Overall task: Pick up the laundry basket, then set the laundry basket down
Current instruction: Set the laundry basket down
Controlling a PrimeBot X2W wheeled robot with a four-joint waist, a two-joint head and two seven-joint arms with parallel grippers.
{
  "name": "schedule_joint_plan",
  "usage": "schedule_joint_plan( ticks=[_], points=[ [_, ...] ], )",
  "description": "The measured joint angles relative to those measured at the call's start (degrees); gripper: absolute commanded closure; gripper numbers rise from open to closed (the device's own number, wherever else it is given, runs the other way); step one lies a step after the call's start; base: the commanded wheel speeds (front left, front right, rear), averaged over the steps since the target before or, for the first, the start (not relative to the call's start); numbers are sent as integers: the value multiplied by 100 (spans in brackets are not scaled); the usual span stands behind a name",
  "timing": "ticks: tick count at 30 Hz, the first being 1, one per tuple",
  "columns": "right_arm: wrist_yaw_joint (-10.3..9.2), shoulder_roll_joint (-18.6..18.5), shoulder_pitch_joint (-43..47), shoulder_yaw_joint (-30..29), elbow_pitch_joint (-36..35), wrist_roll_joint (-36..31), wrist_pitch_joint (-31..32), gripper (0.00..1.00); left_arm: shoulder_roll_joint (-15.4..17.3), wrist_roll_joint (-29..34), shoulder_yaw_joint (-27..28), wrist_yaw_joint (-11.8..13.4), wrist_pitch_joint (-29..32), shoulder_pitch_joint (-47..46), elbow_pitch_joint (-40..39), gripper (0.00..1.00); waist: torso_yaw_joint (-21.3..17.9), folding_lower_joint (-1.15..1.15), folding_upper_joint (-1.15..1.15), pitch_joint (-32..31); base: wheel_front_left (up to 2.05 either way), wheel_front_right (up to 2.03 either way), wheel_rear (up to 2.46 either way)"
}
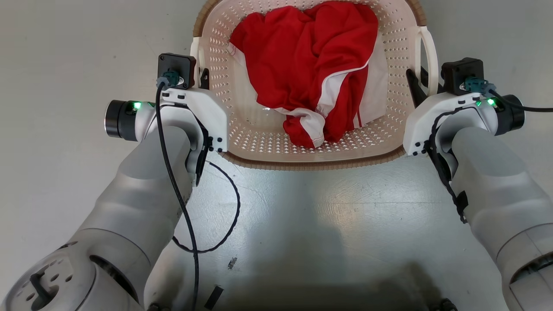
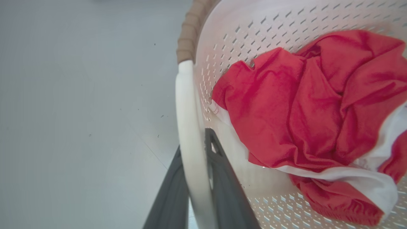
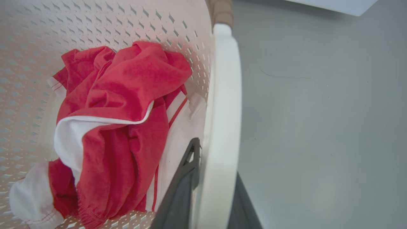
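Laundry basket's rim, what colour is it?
The laundry basket has a brown, woven-look rim; the head view shows it best.

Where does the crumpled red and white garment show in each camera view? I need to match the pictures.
Head view: the crumpled red and white garment lies top centre, inside the cream perforated plastic laundry basket.
Left wrist view: it fills the right half.
Right wrist view: it lies left of centre.
Shared landmark: the basket's brown woven-look rim.
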Motion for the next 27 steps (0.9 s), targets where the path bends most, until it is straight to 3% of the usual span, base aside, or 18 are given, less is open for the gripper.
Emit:
schedule_joint_plan(
  ticks=[12, 13, 14, 15, 16, 19, 27],
  points=[
    [4, -11, -27, -170, -4, -298, -20, 100, -21, 37, 100, -11, -5, 37, 16, 100, -7, 0, 0, 71, 0, 0, 0],
    [4, -10, -36, -179, -4, -324, -20, 100, -20, 29, 101, -32, -5, 52, 19, 85, -10, 0, 0, 77, 0, 0, 0],
    [4, -10, -49, -189, -3, -341, -20, 100, -19, 30, 98, -46, -4, 65, 23, 61, -14, 0, 0, 80, 0, 0, 0],
    [4, -12, -70, -209, -3, -361, -20, 84, -18, 30, 91, -59, -1, 70, 23, 15, -17, 0, 0, 84, 0, 0, 0],
    [8, -15, -100, -213, -8, -402, -20, 59, -20, 30, 89, -59, -1, 69, 18, 0, -17, 0, 0, 86, 0, 0, 0],
    [52, -9, -106, -236, -20, -520, -20, 0, -52, 18, 78, -59, -5, 65, -27, 0, -15, 0, 0, 86, 0, 0, 0],
    [57, 24, -107, -438, -31, -704, -20, 0, -56, -30, 43, -53, -7, 65, -35, 0, -26, 0, 0, 47, 0, 0, 0]
  ],
)
